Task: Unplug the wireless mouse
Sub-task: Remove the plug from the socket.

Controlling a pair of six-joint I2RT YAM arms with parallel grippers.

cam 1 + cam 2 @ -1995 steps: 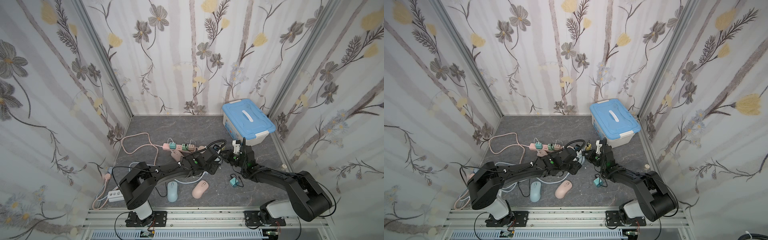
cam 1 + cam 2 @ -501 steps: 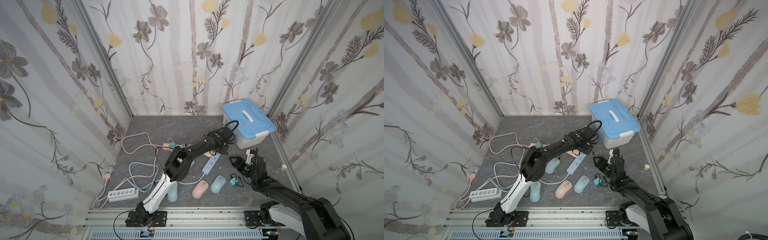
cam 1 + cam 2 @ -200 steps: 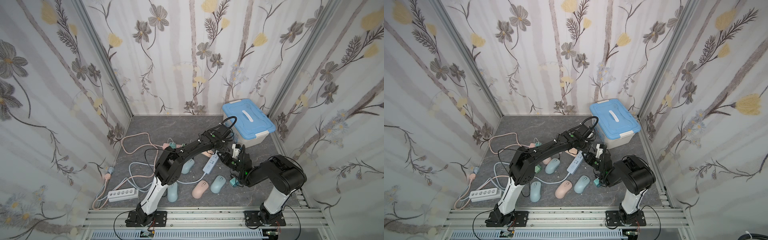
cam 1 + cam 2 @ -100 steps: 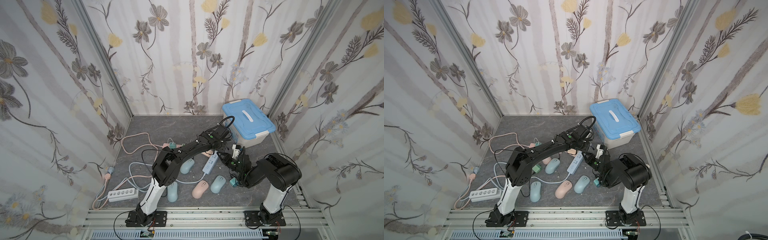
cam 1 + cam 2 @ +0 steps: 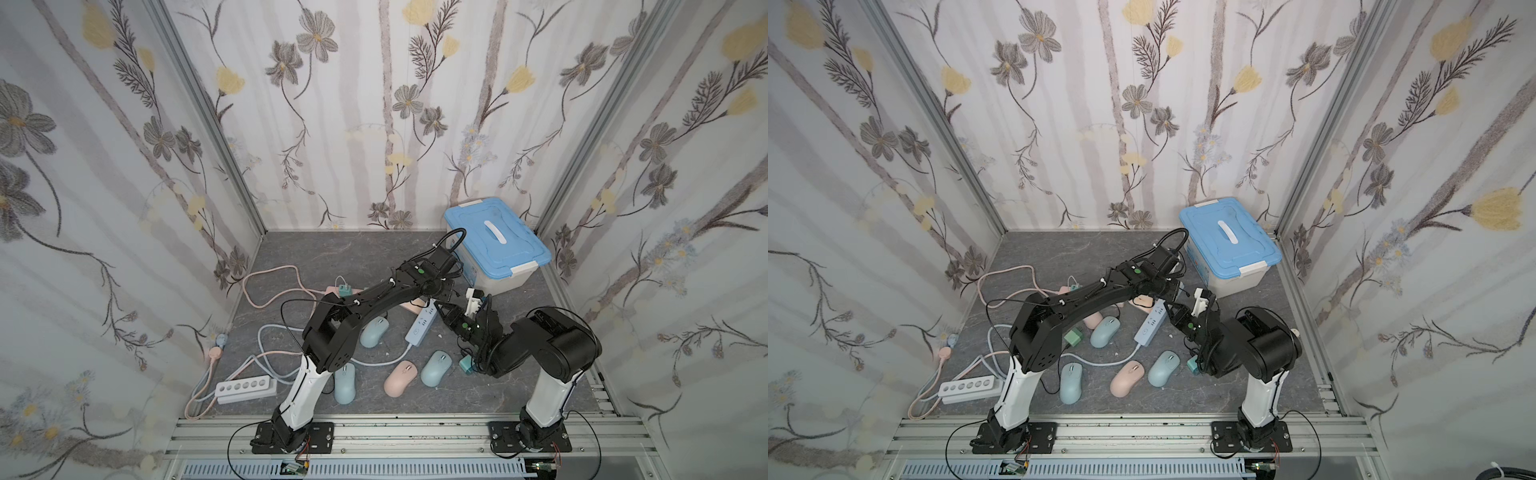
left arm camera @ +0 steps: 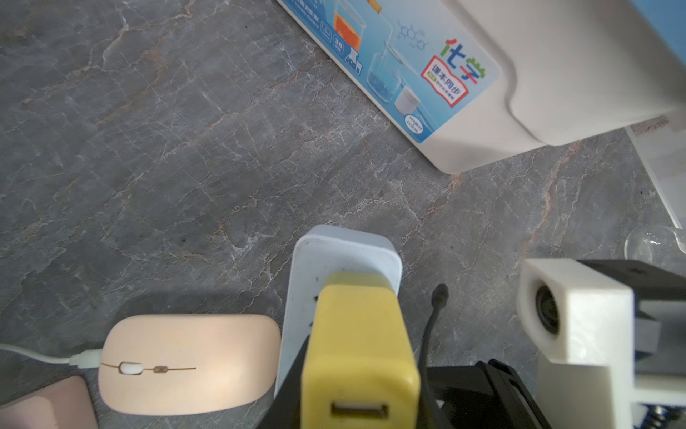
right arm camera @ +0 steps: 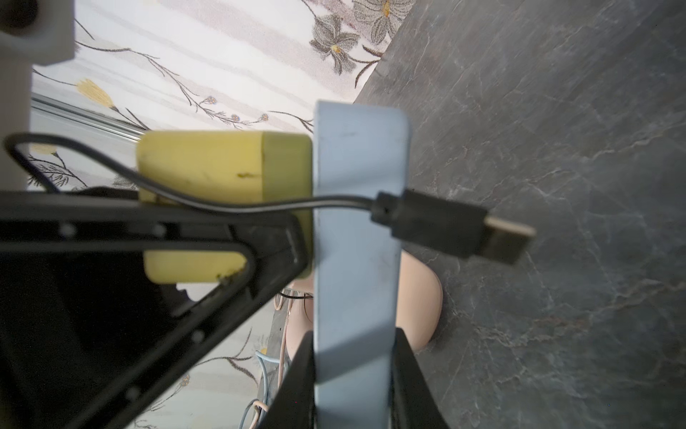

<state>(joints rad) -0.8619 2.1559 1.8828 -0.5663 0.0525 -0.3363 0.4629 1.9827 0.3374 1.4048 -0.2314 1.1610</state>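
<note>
While the left fingers (image 6: 287, 401) pinch the yellow charger (image 6: 356, 334), the right fingers (image 7: 293, 390) clamp the blue power strip (image 7: 356, 297) it sits in, likely bracing it for a pull. The charger's port looks empty, and a black plug (image 7: 438, 223) dangles free. The strip lies just below mid-frame in both top views. A pink mouse (image 6: 189, 364) with a white cord rests beside it. The box (image 5: 494, 245) label reads 化学.

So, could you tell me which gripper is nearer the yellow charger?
Left. The left gripper is clamped on the yellow charger itself; the right gripper grips the power strip it plugs into, further along.
</note>
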